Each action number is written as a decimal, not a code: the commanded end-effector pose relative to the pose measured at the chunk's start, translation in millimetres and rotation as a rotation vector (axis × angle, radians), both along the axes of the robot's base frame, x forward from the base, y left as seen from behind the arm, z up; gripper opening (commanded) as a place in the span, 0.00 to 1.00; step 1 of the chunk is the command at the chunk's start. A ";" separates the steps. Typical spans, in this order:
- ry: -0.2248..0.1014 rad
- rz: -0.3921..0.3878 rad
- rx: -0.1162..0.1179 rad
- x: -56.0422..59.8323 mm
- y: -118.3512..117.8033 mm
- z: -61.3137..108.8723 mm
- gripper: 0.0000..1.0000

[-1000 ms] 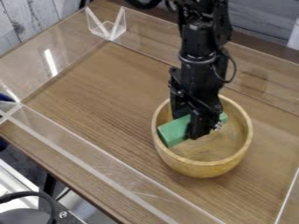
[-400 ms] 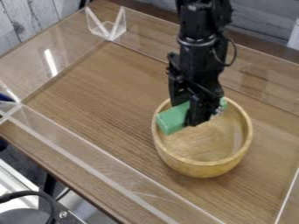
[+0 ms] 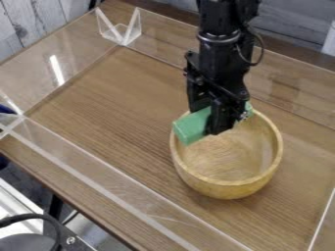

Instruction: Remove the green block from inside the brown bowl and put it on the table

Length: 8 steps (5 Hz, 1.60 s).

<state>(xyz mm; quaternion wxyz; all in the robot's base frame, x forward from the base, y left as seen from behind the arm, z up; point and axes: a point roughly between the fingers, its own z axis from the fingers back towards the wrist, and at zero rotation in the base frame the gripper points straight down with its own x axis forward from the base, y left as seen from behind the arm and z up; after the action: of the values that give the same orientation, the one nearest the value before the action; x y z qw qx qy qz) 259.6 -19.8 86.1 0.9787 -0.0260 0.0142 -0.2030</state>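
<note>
The brown bowl (image 3: 232, 159) stands on the table (image 3: 105, 108) toward the near right. My black gripper (image 3: 213, 122) points straight down over the bowl's left rim and is shut on the green block (image 3: 194, 127). The block hangs tilted at about rim height, its left end sticking out past the fingers above the rim. The bowl's inside looks bare below it.
Low clear acrylic walls (image 3: 78, 147) border the table, with a small clear angled bracket (image 3: 120, 27) at the far left corner. A black cable and stand (image 3: 33, 235) sit outside the near wall at lower left.
The gripper has risen with the green block and shifted slightly left, lifting the block from inside the bowl up to rim level.
</note>
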 end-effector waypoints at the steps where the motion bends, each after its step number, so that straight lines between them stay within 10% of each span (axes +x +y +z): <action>1: -0.096 0.008 -0.003 12.3 2.3 24.5 0.00; 8: -0.102 0.017 -0.002 22.7 2.0 16.3 0.00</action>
<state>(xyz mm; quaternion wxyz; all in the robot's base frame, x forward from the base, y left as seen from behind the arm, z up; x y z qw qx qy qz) 270.5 -19.8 87.8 0.9797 -0.0224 -0.0061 -0.1990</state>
